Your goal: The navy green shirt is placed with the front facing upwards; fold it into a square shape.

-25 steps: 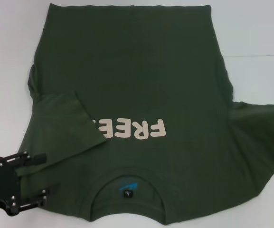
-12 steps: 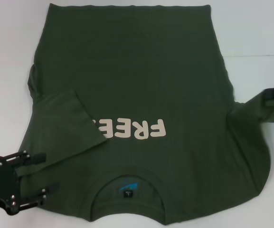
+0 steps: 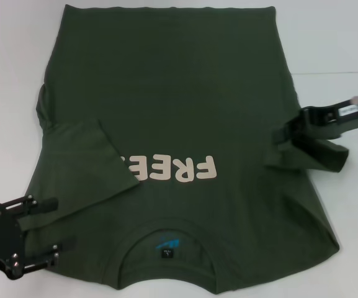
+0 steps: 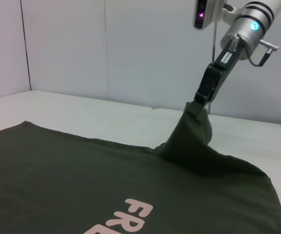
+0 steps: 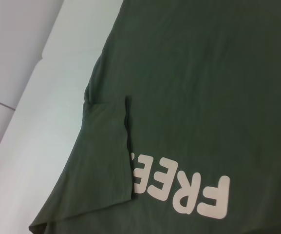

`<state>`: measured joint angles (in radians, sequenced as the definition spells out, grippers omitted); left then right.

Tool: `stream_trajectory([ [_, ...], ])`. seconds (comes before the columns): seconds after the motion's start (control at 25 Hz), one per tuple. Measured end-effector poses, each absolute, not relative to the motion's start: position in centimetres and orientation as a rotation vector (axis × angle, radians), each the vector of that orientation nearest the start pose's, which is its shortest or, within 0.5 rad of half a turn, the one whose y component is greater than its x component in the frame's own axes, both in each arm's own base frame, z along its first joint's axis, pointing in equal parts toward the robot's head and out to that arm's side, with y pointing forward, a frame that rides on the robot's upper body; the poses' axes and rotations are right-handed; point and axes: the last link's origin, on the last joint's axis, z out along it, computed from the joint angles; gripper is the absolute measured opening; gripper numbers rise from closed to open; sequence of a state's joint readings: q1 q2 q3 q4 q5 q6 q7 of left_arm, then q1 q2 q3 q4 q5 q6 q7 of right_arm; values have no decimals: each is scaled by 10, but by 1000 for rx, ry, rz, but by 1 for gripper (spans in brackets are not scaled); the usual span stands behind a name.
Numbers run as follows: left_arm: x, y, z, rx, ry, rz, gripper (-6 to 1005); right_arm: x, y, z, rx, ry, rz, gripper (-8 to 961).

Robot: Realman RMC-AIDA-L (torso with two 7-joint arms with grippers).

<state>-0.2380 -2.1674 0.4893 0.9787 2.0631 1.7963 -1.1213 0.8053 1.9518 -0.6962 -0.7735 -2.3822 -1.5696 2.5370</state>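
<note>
Seen from the head: shirt spread face-up on the white surface, left sleeve folded over the lettering, left end effector released beside the collar, right end effector clenched on the right sleeve. From the left wrist: that sleeve lifted clear into a peak. From the right wrist: only the folded sleeve and lettering.

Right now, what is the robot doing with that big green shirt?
It is folding the navy green shirt, which lies print-up on the white table. The left sleeve is already folded in over the chest. The right gripper has pinched the right sleeve and holds it lifted over the shirt's side. The left gripper waits open near the collar corner.
</note>
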Motion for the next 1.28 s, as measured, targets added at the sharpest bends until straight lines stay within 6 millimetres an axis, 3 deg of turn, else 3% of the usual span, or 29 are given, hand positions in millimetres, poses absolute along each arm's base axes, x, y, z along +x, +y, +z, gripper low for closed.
stream_trajectory([
  [0.32,-313,242,43,-2594,-375,-613,733,206,408,29,-2435,1689,205,11],
  [0.64,-314,241,41,-2596,-380,-618,733,210,407,22,-2414,1715,166,12],
  [1.08,-313,242,41,-2597,-378,-620,733,215,408,27,-2371,1754,140,424],
  [1.28,-313,242,41,-2596,-379,-621,733,216,406,27,-2367,1760,93,666],
])
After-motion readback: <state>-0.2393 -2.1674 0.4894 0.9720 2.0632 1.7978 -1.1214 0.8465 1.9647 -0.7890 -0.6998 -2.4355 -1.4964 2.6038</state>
